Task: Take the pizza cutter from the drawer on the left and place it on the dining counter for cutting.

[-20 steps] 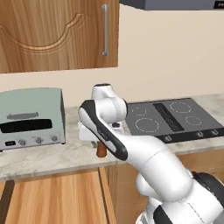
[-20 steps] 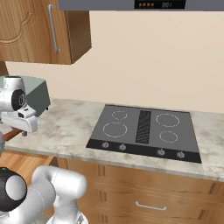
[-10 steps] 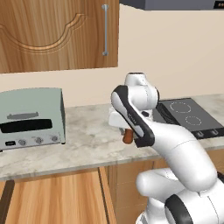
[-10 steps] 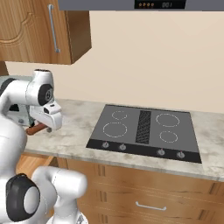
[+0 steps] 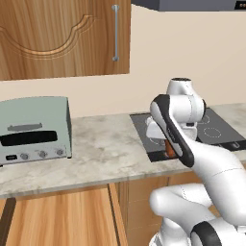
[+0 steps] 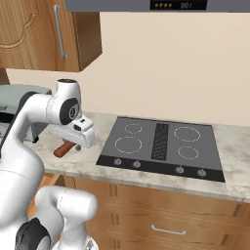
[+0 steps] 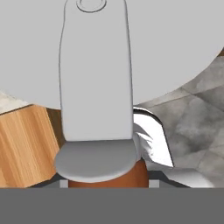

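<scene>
A: While the arm swings right, the pizza cutter rides along with it, its reddish-brown handle sticking out to the left under the hand in the right base view.

B: And up close in the hand view, that grey wheel is huge, with the brown handle end tucked at the bottom!

A: So the gripper has it clamped, jaws partway closed around the tool?

B: Yes, clamped on the cutter and carried in the air, above the near edge of the stone worktop.

A: Where was it a second ago?

B: Over by the grey toaster oven, far to the left. Half a second back it was mid-worktop. Now the hand hangs just at the left edge of the black cooktop.

A: From the left base view, I catch a sliver of brown handle below the wrist, right over the cooktop's near left corner.

B: Below, the drawer stands pulled out, pale wood inside showing at the lower left.

A: And the carved wall cabinet sits above the oven, unmoved.
</scene>
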